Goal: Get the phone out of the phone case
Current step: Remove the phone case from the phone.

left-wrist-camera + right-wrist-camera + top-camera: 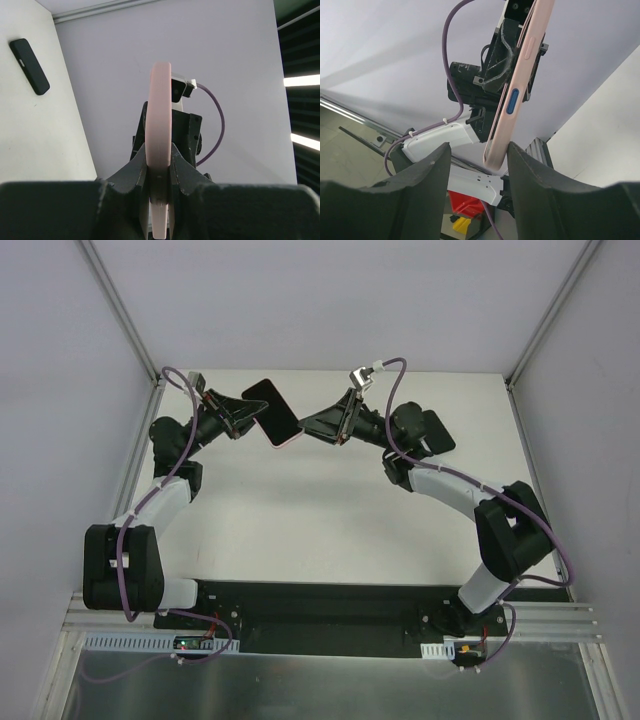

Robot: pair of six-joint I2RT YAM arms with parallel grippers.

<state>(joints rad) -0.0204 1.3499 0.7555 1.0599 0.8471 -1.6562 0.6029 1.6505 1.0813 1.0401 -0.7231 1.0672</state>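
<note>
Gripping the phone case (292, 439) by one edge, the left claw (245, 415) is holding it in the air above the far part of the worktop (330, 520), as seen from overhead. The phone (268, 408) is sitting inside the shell with its dark face turned up, and only a pink rim is showing at the lower corner. The right claw (312, 425) is hovering just beside that free end, probably so that one arm is anchoring the shell while the other is working the handset loose.

From the left wrist, the phone case (159, 140) is appearing edge-on, clamped firmly between the left claw's jaws, a hold that is leaving most of its length free.

From the right wrist, the right claw's fingers (420, 190) are standing apart, straddling the bottom corner of the phone case (520, 85) without clamping it. One finger is sitting very close to the pink edge, though whether it is touching cannot be told.
</note>
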